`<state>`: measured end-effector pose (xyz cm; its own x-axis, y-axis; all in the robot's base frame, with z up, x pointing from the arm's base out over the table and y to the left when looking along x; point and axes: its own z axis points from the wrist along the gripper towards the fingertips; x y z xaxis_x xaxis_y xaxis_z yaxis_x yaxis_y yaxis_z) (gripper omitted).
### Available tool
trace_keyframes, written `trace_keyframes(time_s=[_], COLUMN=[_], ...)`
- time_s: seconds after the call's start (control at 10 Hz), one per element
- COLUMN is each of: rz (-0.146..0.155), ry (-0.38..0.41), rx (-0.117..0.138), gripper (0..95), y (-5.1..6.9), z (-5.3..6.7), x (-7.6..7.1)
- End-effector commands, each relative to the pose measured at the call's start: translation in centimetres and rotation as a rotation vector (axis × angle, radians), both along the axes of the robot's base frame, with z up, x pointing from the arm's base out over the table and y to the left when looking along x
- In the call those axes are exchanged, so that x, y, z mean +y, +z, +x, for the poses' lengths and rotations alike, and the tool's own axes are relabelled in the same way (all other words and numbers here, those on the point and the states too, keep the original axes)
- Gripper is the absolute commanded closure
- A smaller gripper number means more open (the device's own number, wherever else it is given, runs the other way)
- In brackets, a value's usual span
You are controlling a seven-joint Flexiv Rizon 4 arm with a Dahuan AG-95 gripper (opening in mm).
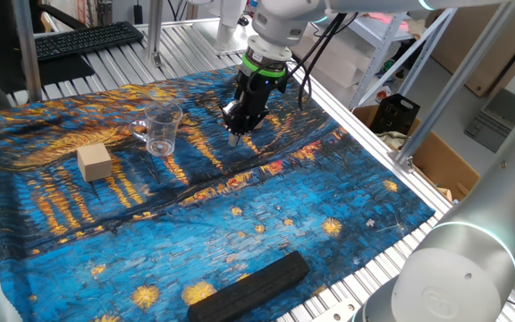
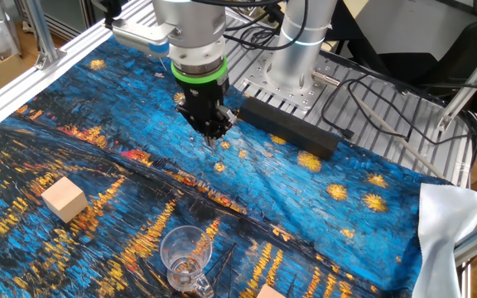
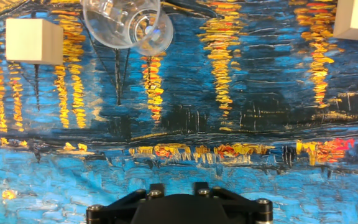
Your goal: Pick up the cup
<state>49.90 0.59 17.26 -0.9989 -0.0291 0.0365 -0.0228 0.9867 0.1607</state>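
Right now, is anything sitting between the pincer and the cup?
Nothing visible. Only bare painted cloth lies between the pincer and the cup. The wooden cube sits beside the cup, and the black block lies well off to the side.

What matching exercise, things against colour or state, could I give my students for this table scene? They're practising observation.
Things:
1. cup
2. wooden cube
3. long block
4. gripper

Descriptions:
A. black, lying flat near the cloth's edge
B. clear, standing upright
C. hanging above the cloth, holding nothing
D. tan, resting on the cloth

Pairs: 1-B, 2-D, 3-A, 4-C
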Motion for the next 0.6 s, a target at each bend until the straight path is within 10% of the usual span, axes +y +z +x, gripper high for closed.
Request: trace_keyframes(time_s=[0.1,0.6], rz=[0.000,-0.004], ry=[-0.001,-0.005], rx=[0.002,0.002], gripper=[95.0,95.0], y=[0.01,0.13], z=[0.03,-0.01], x=[0.05,0.34])
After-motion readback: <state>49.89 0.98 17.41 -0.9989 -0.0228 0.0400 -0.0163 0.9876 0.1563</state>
